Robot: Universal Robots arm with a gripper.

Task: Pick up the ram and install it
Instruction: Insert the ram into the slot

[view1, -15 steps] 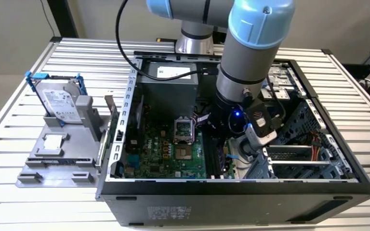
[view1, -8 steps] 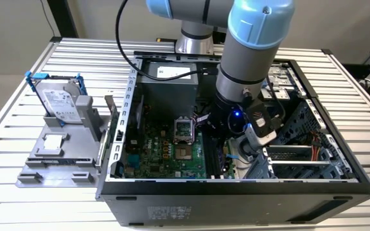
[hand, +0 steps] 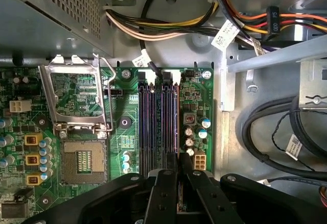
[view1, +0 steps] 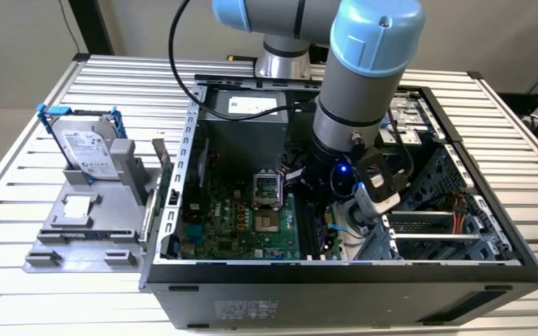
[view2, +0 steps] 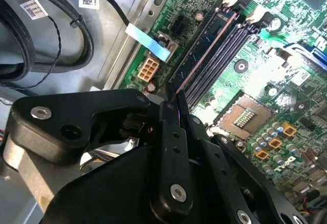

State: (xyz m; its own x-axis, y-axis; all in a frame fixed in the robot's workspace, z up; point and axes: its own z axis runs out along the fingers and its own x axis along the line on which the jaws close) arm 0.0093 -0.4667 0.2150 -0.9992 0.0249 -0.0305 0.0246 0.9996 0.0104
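Gripper (hand: 176, 175) sits low inside the PC case (view1: 493, 269), fingers (view2: 171, 127) pinched narrow on the ram (view2: 207, 50), which stands edge-on in the outermost motherboard slot. Its near end is hidden behind the fingers.

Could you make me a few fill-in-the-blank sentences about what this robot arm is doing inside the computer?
1. The gripper is closed on the ____, a thin stick.
2. The ram stands in one of the long black ____ on the motherboard.
3. The hard drive rests ____ the computer case, on a grey stand.

Missing words: ram; slots; outside
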